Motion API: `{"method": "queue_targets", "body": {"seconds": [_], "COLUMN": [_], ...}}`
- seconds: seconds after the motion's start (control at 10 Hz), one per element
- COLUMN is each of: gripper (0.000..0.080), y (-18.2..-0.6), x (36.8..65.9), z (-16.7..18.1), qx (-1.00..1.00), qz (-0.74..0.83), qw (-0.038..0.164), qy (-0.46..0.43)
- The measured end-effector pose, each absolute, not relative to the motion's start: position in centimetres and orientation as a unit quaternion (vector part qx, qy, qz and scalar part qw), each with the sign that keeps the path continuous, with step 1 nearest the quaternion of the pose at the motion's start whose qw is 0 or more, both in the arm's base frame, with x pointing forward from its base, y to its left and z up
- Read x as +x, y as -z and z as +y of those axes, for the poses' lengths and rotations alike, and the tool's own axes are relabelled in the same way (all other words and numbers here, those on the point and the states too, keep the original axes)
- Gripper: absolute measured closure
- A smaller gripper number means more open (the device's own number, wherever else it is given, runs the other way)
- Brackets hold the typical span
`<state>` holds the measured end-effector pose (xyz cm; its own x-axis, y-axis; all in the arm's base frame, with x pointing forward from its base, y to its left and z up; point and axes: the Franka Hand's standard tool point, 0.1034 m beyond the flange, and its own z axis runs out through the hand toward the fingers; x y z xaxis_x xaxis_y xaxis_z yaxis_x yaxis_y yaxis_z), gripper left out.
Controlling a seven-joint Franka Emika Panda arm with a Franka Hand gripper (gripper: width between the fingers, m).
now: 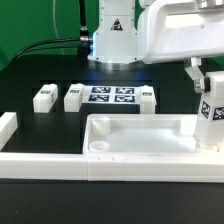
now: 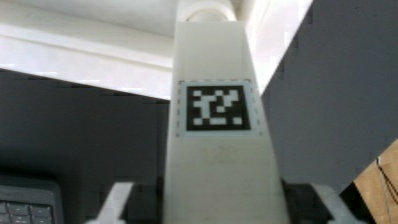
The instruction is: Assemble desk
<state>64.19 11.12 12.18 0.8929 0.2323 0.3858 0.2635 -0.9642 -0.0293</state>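
Gripper (image 1: 203, 82) pinches an upright tagged white leg (image 1: 210, 118) between its fingers, at the corner of the desk top (image 1: 140, 157) on the exterior view's right. Three more legs (image 1: 73, 97) lie on the black table (image 1: 60, 122) beside the marker board (image 1: 110, 95).

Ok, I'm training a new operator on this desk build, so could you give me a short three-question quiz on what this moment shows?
1. True or false: the robot's two-finger gripper is empty.
2. How many loose legs, the short white square tagged blocks, lie on the black table? A one, B three, C six.
3. In the exterior view, the upright held leg stands at which end of the desk top, the white plastic rectangular tray with a raised rim?

Key: 1 false, it is shut on the held leg. 2 B. 3 the exterior view's right end.
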Motion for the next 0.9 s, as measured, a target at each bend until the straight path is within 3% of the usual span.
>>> {"method": "queue_targets", "body": {"seconds": [0.2,0.3,0.4,0.6,0.9], "gripper": [0.0256,0.0256,0.0172,0.0156,0.015], "y": [-12.2,-12.1,-12.2,-13.0,-15.7], "x": [64.2,64.1,64.1,64.5,66.0], "z": [11.2,11.3,11.2,10.8,10.4], "qx": [-0.972,-0.971,-0.971,-0.971,-0.974], "qz": [-0.128,-0.128,-0.128,-0.126,-0.127], "qw": [0.04,0.04,0.04,0.039,0.04], "qy": [0.194,0.196,0.196,0.198,0.185]}}
